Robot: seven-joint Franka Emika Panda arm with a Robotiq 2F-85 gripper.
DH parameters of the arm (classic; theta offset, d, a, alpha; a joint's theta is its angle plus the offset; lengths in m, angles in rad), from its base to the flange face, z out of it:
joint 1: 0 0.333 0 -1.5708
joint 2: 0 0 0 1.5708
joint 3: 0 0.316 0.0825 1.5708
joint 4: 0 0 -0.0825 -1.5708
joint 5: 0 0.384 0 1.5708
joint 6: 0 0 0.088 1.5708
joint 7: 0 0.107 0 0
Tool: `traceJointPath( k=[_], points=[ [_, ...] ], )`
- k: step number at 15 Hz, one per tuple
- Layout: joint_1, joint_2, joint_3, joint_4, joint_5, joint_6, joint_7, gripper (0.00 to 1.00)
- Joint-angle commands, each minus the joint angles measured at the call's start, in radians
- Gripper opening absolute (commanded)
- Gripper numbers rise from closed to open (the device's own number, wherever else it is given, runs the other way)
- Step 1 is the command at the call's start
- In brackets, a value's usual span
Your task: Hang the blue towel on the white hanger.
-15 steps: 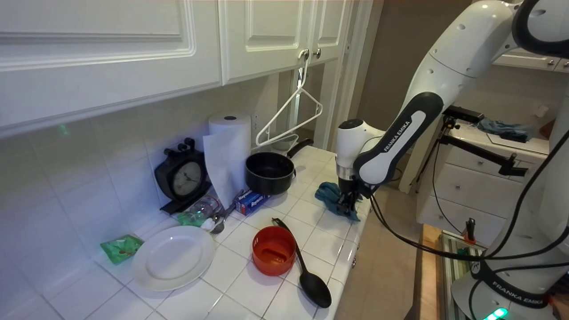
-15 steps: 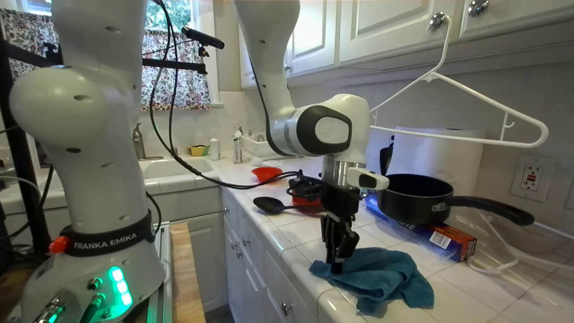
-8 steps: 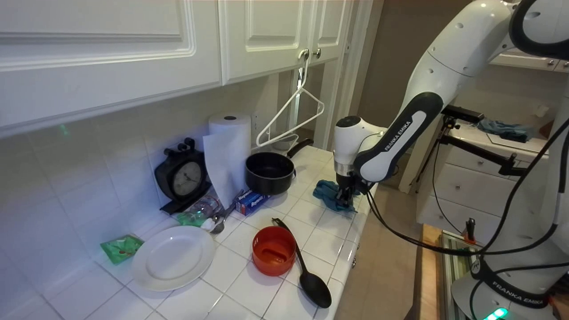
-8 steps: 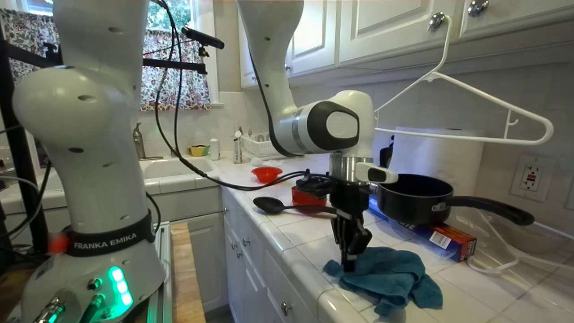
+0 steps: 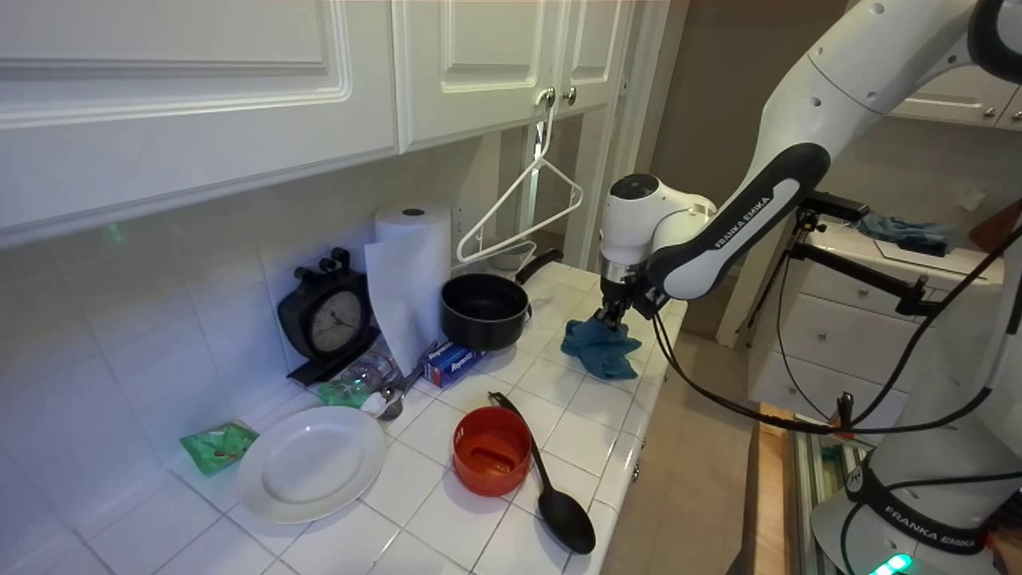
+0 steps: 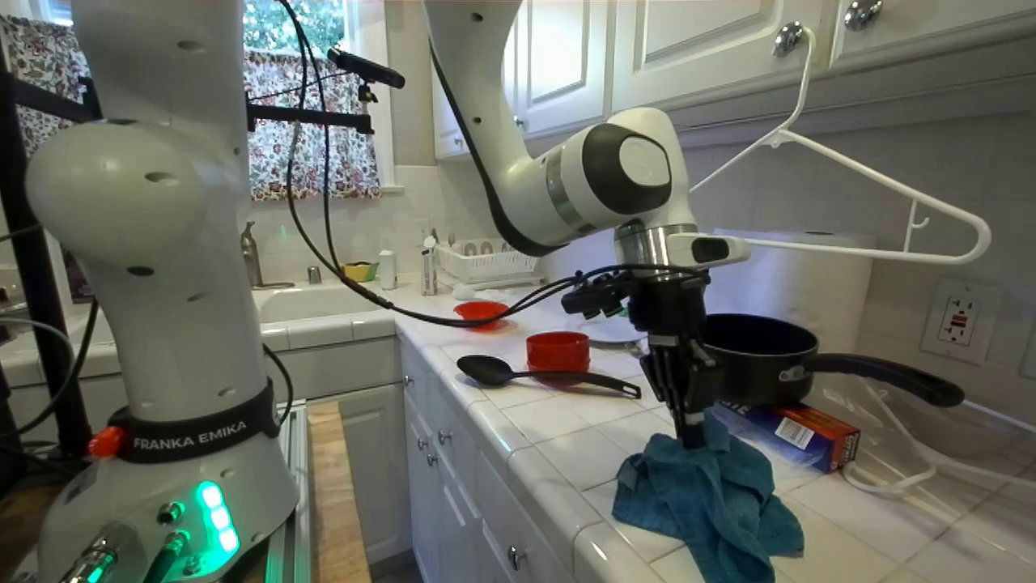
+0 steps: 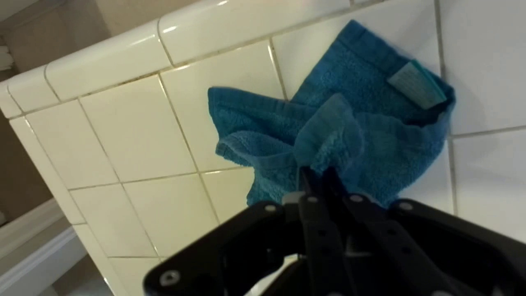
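The blue towel [image 5: 603, 355] is bunched, its top pinched and drawn up, its lower folds on or just above the white tiled counter. It shows in an exterior view [image 6: 716, 502] and in the wrist view [image 7: 388, 158], with a white tag on it. My gripper [image 6: 698, 433] points down, its fingertips closed on the towel's top; the wrist view [image 7: 320, 172] shows cloth between the fingers. The white hanger [image 5: 541, 161] hangs by its hook from a cabinet knob, above and beyond the gripper. It also shows in an exterior view [image 6: 779, 138], partly hidden by the arm.
A black saucepan [image 6: 753, 368] and a foil box [image 6: 797, 437] stand near the towel, below the hanger. A paper towel roll [image 5: 415, 271] is behind the pan. A red cup [image 5: 489, 459], black spoon [image 5: 567, 519] and white plate [image 5: 315, 463] lie farther along. Cabinets [image 5: 495, 48] hang overhead.
My gripper has risen and moved from the counter's front edge toward the wall side. The towel's top has lifted with it into a peak, and its folds hang lower. The hanger sways slightly.
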Motion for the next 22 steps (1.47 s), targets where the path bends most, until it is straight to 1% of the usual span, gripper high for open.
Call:
traceJointPath(
  k=[1,4,11,15,16,17,22],
  points=[
    [-0.022,-0.082,0.033,-0.022,-0.080,-0.015,0.057,0.05],
    [-0.041,-0.126,0.057,-0.016,-0.154,-0.014,0.111,0.05],
    [-0.106,-0.230,0.127,-0.008,-0.295,-0.008,0.190,0.05],
    [-0.133,-0.278,0.168,0.003,-0.382,-0.008,0.245,0.05],
    [-0.137,-0.289,0.177,0.007,-0.400,-0.007,0.255,0.05],
    [-0.120,-0.299,0.166,0.011,-0.428,-0.008,0.275,0.05],
    [-0.122,-0.342,0.188,0.033,-0.528,-0.005,0.348,0.05]
  ],
)
